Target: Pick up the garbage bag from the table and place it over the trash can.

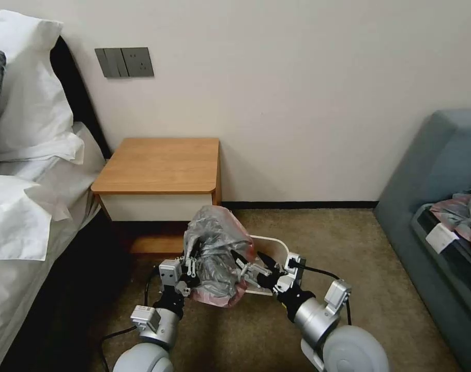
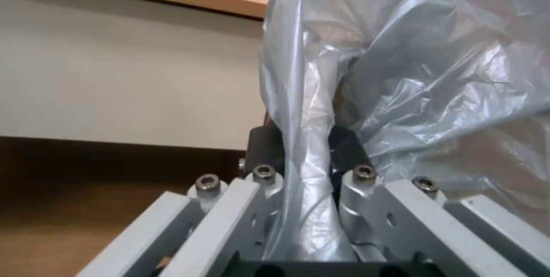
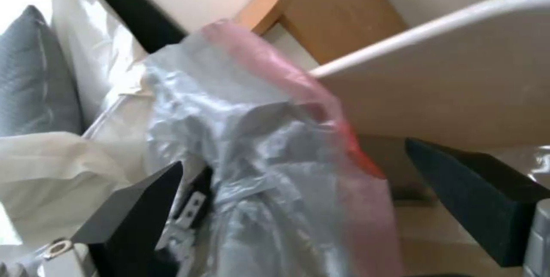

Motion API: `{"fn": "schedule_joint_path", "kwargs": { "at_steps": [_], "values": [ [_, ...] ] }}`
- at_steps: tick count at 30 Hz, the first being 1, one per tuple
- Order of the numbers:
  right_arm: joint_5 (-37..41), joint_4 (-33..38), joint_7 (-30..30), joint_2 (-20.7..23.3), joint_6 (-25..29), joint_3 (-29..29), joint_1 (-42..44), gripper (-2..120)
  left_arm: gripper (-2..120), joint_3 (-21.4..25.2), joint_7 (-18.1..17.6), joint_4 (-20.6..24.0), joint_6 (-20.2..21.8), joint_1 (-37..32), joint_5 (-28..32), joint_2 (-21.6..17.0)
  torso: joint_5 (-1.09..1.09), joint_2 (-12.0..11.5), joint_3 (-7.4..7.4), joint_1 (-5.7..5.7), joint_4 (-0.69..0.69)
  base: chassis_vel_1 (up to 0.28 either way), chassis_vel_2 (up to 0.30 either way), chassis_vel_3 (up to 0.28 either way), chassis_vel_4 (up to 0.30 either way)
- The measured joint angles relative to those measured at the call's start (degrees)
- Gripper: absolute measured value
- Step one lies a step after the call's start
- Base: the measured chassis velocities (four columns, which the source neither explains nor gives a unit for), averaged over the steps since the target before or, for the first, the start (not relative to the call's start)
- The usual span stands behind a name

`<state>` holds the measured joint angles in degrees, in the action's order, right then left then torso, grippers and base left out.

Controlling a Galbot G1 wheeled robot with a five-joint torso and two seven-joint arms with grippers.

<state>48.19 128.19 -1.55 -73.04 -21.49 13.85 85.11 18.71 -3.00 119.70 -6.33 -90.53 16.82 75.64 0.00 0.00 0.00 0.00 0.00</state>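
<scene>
**Both arms reaching to one bag at the bin**

Carpeted floor (image 1: 390,289) is running from a cream wall to a bed (image 1: 23,196) at the robot's left and a grey-blue sofa (image 1: 442,206) at its right. One table (image 1: 160,165) is standing against the wall beside the bed, its orange-brown top bare. One trash can (image 1: 274,248) is sitting on the carpet just in front of the table, and only its cream rim and far wall are showing behind the plastic. One garbage bag (image 1: 214,248) is bunching up over the left side of the trash can, grey and wrinkled, with its pink edge hanging low toward the floor. On the sofa, one separate grey-and-pink plastic heap (image 1: 460,212) with a white label is lying well apart from the work.

Two arms are reaching forward and low, elbows out, converging on the bag. The left gripper (image 2: 304,169) is pinching a twisted fold of the grey plastic tight between its fingers at the bag's left side. The right gripper (image 3: 298,195) is standing wide, its dark fingers (image 3: 475,187) spread on either side of the bag's pink edge without closing on it, right at the trash can's wall.
</scene>
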Motion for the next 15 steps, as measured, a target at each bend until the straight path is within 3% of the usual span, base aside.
{"fn": "schedule_joint_path", "kwargs": {
  "at_steps": [15],
  "values": [
    [1.3,-2.9,0.9,0.1,0.6,-0.5,-2.6,100,6,-0.2,1.5,-0.3,-0.2,0.5,3.9,-0.2,0.0,0.0,0.0,0.0,0.0,0.0,0.0,0.0,0.0]
  ]
}}
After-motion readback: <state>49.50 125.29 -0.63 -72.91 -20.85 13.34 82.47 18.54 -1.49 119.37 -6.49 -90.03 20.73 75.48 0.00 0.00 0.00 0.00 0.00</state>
